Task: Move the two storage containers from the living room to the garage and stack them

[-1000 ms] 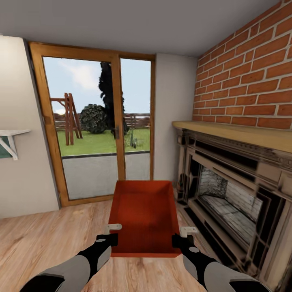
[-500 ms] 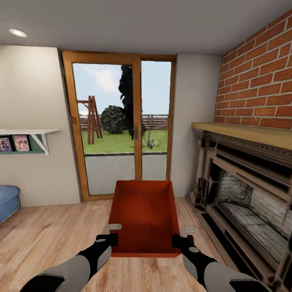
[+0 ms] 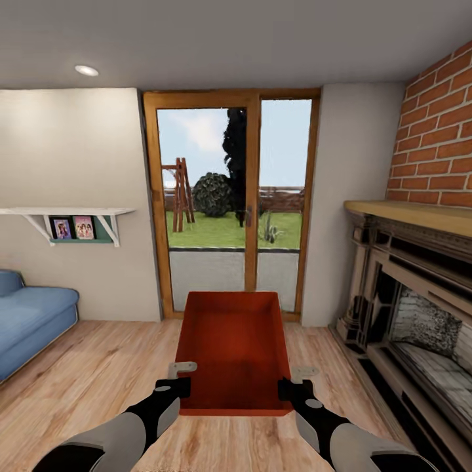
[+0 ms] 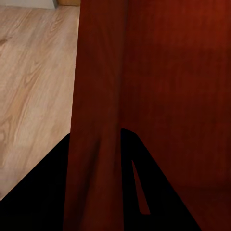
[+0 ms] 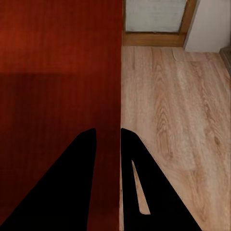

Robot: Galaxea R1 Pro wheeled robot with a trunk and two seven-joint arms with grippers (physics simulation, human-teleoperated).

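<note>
Orange-red storage container [image 3: 235,347] hangs above the wood plank floor [image 3: 98,373], left gripper [image 3: 176,387] and right gripper [image 3: 292,388] each clamped on a side wall.

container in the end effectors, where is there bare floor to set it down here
Bare wood floor lies between the blue sofa and the held container, and ahead toward the glass door. It is tighter on the right, where the fireplace borders the floor.
</note>
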